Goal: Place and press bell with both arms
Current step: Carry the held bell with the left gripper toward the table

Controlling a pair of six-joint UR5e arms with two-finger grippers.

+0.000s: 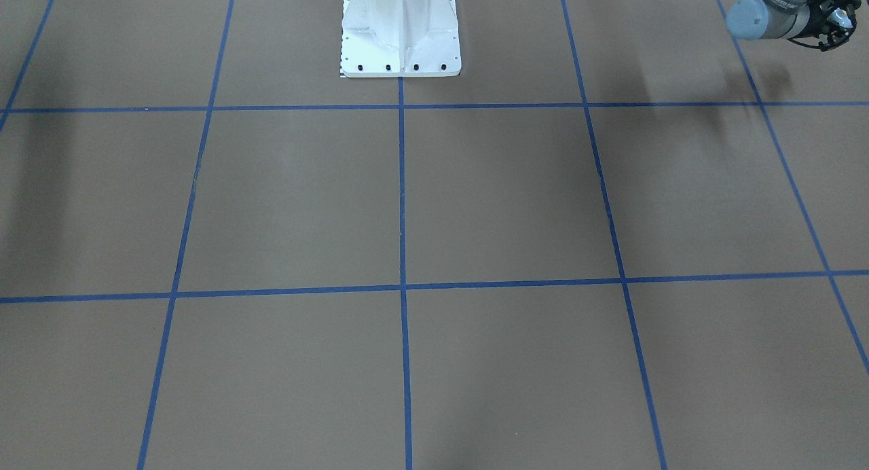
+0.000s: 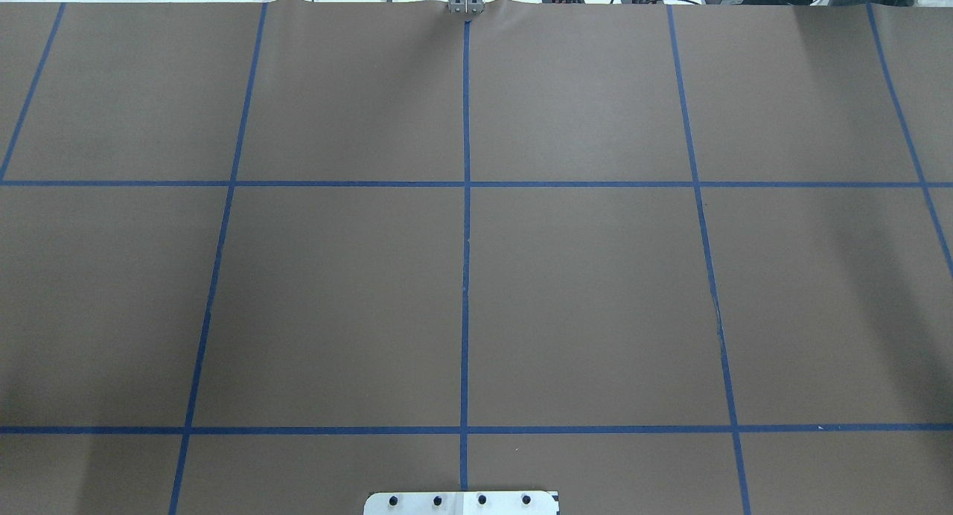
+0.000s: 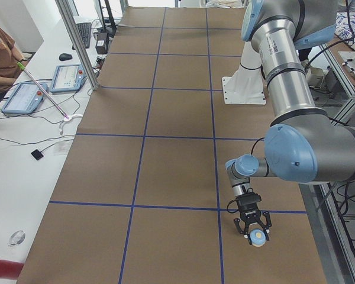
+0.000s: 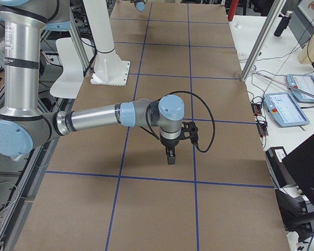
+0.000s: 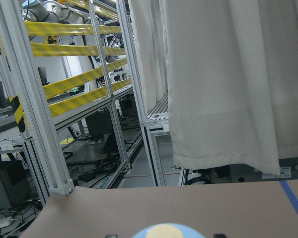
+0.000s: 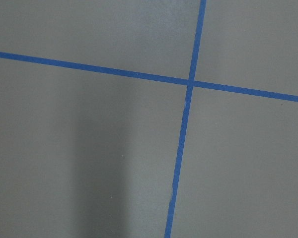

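Observation:
The light-blue bell with its cream button sits between the fingers of my left gripper, near the table's left end and close to the robot-side edge. The left wrist view shows the bell's top at the bottom edge between two black fingertips. The left arm's wrist shows at the top right of the front-facing view. My right gripper points down over the brown table near a blue tape crossing. It shows only in the exterior right view, so I cannot tell whether it is open or shut.
The brown table carries a grid of blue tape lines. The white pedestal base stands at the robot's side. An operator, teach pendants and an aluminium post are across the table. A curtain hangs beyond the left end.

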